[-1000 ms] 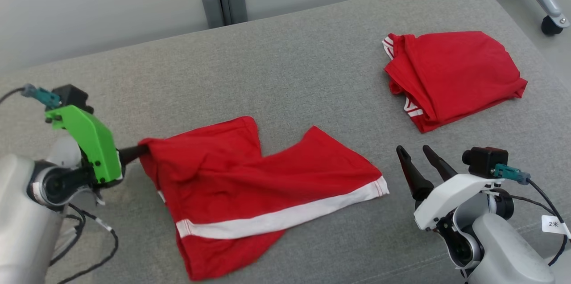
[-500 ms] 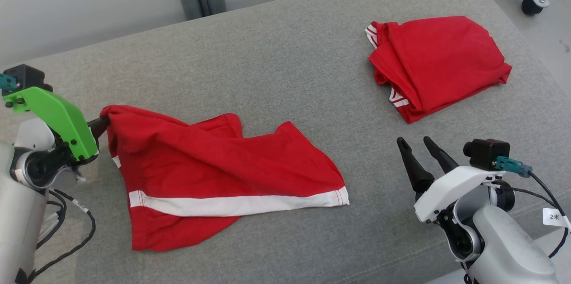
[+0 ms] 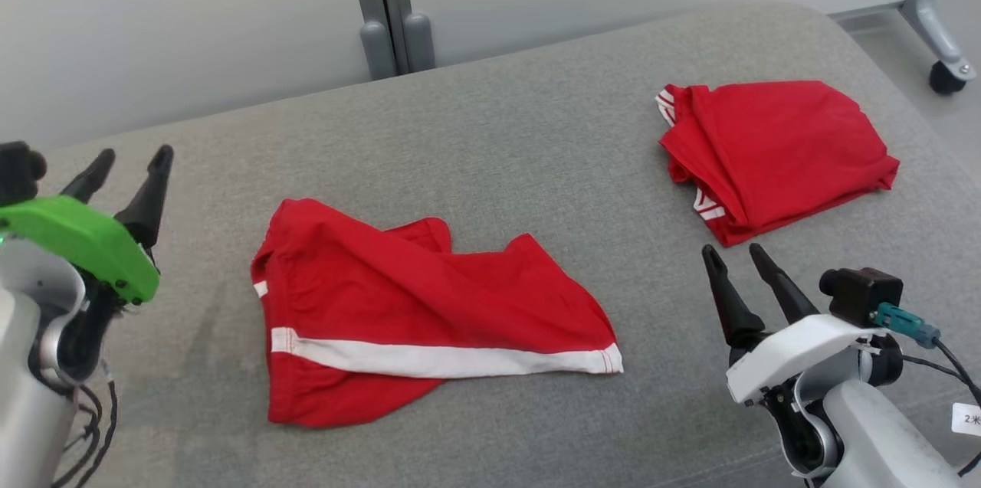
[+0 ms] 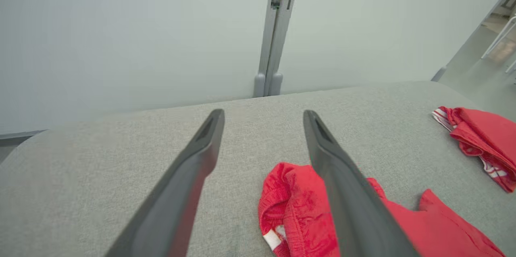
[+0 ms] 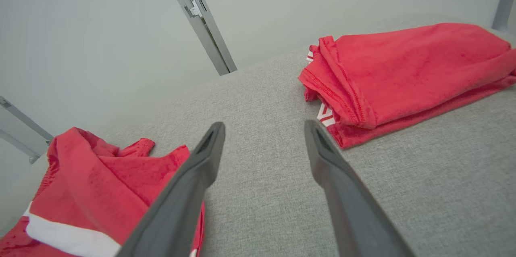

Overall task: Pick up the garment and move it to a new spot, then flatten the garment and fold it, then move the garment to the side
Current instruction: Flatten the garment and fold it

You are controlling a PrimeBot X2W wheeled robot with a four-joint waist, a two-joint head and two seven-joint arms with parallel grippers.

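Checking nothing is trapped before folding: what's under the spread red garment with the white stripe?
The garment lies on the grey cushion, its own red layers overlapping. Anything beneath the cloth is hidden.

Head camera high, angled down at couch [image 3: 498,143], wrist cameras low, all sharing spread garment [image 3: 414,312]

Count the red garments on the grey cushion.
2. The rumpled garment lies spread middle-left on the cushion; the folded garment sits at the far right. Another could hide inside the folds.
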